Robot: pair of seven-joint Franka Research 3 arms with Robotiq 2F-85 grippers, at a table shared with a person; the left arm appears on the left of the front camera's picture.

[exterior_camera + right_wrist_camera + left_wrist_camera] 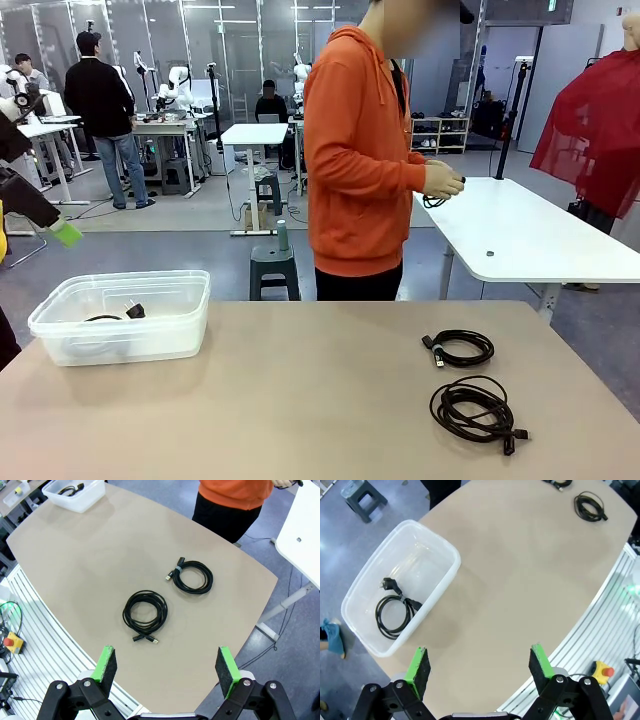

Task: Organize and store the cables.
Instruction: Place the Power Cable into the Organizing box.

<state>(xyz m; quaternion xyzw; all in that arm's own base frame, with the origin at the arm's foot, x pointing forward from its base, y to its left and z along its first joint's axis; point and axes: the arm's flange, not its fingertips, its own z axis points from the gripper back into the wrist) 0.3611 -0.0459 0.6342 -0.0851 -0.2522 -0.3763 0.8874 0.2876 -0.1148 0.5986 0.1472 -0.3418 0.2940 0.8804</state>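
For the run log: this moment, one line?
left pincer open; right pincer open; bin: one cable; table: two cables; person's hands: another cable

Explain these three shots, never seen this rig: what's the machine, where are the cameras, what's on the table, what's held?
A two-armed robot shares a table with a person. One camera looks across from the robot's side; the other two sit on the wrists, looking down past each two-fingered hand. The left hand and right hand are both open and empty. A clear bin holds one coiled cable; a far coil and a near coil lie on the table. The person's hands hold another black cord.
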